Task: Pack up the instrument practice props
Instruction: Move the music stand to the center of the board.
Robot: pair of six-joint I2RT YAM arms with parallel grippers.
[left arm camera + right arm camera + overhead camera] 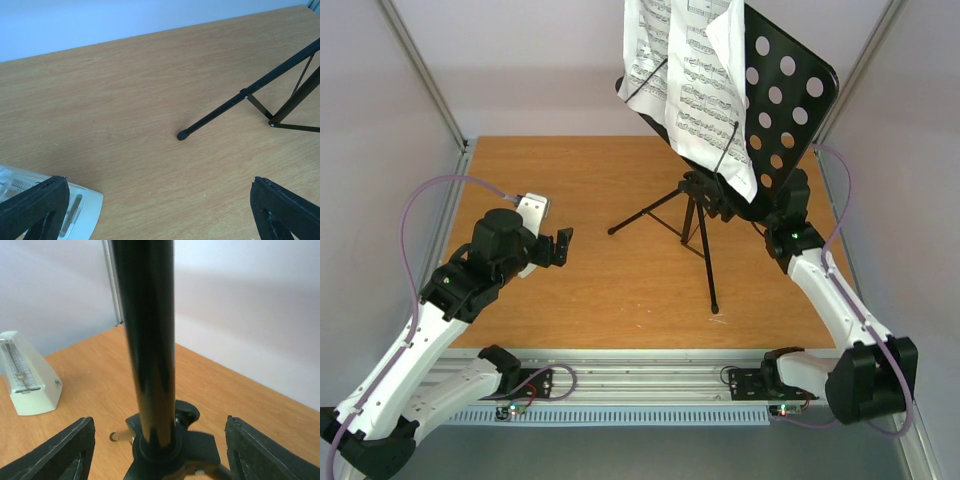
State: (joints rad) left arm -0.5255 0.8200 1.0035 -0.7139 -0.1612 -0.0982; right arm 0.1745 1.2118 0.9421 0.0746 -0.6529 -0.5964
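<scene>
The black tripod music stand (698, 225) stands on the right half of the table, its perforated desk (788, 92) tilted. White sheet-music pages (688, 80) rest on the desk under two wire holders. A small white metronome (533, 212) stands at the left, beside my left gripper (560, 248). In the left wrist view that gripper (160, 210) is open over bare wood, with the metronome (75, 205) by its left finger and a stand foot (182, 135) ahead. My right gripper (157, 450) is open around the stand's pole (150, 340), with a gap on each side. The metronome (30, 375) shows beyond.
The wooden table (570, 300) is boxed in by white walls and metal frame posts (425, 75). An aluminium rail (650, 375) runs along the near edge between the arm bases. The stand's three legs (645, 213) spread across the middle of the table.
</scene>
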